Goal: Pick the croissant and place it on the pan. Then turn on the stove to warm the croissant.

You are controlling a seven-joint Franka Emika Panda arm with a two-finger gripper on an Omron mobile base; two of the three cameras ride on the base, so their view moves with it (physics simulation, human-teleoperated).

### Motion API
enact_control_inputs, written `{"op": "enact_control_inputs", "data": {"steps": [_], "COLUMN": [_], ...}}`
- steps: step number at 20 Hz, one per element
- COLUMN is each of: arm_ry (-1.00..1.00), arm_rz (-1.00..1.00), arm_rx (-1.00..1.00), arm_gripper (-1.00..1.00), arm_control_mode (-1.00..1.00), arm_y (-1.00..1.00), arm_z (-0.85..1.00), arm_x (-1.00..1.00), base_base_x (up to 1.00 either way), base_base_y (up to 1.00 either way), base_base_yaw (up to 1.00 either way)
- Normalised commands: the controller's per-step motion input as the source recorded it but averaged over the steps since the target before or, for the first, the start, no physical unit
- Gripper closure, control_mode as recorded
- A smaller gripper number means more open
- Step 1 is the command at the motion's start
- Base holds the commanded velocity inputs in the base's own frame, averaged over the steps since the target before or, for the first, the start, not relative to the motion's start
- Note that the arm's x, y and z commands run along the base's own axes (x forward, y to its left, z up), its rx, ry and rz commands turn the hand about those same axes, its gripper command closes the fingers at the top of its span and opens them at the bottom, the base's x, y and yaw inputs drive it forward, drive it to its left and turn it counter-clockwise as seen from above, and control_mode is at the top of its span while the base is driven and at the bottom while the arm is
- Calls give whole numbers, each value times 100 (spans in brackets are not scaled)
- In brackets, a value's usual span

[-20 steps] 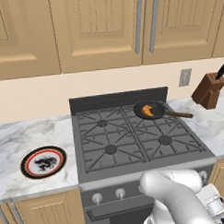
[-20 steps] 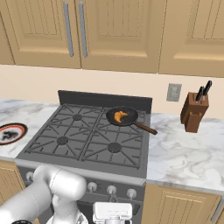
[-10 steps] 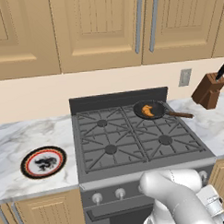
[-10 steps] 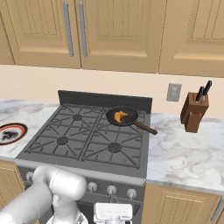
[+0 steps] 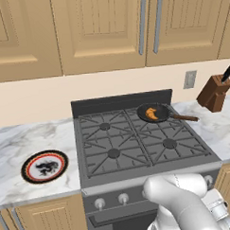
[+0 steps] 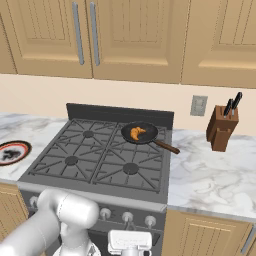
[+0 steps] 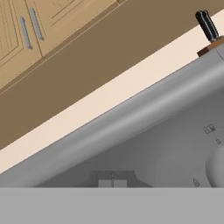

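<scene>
The croissant already lies inside the pan, which sits on the back right burner of the stove, its handle pointing off to the right. By that, the placing looks done, and the step in hand is judged to be turning on the burner.

The arm is folded low in front of the stove, and the hand looks up along the grey front panel from just below its lip. A pale round knob shows at the right edge of the hand view, beside small printed burner marks. The gripper barely clears the bottom of that view, with only a sliver of its tips visible close together; whether it is parted or closed I cannot tell.

From the gripper, pan and croissant are up and well beyond, over the panel and across the grates. The next move probably calls for shifting toward the knob that serves the pan's burner, closing on it squarely, and twisting it.
</scene>
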Motion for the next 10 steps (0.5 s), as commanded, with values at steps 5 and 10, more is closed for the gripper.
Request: {"op": "enact_control_inputs", "data": {"steps": [5,10], "arm_ry": [2,1], "arm_rz": [0,0], "arm_rx": [0,0], "arm_gripper": [100,100], "arm_control_mode": [-100,-100], "arm_y": [0,0], "arm_z": [-7,-13], "arm_x": [10,13], "base_base_x": [0,0], "base_base_y": [0,0], "base_base_yaw": [0,0]}}
